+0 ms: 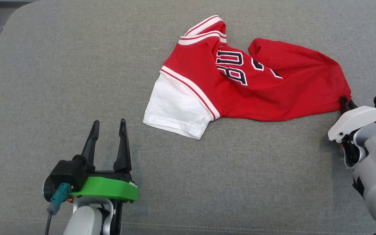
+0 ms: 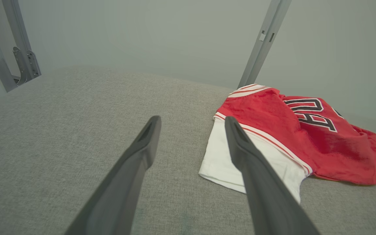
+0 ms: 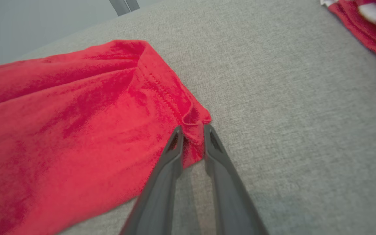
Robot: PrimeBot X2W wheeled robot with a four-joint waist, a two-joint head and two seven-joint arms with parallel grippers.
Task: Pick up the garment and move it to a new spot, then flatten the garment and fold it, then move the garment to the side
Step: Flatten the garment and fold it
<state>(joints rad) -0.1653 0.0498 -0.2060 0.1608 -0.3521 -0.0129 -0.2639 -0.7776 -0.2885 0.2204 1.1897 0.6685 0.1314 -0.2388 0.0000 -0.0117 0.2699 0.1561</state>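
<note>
Right wrist view showed your right tool (image 3: 192, 129) clamped on a corner of the shirt (image 3: 60, 130); that thin bite could slip on lifting. Left tool (image 1: 109, 122) gaped.

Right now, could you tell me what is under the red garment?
The garment lies crumpled on the grey cushion, which shows all around it. Its folds hide anything else beneath.

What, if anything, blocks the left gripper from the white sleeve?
Nothing visible; probably reachable: the left gripper is open; bare grey cushion lies between it and the white sleeve. The right gripper pinches a far red corner of the jersey, out of the way.
</note>
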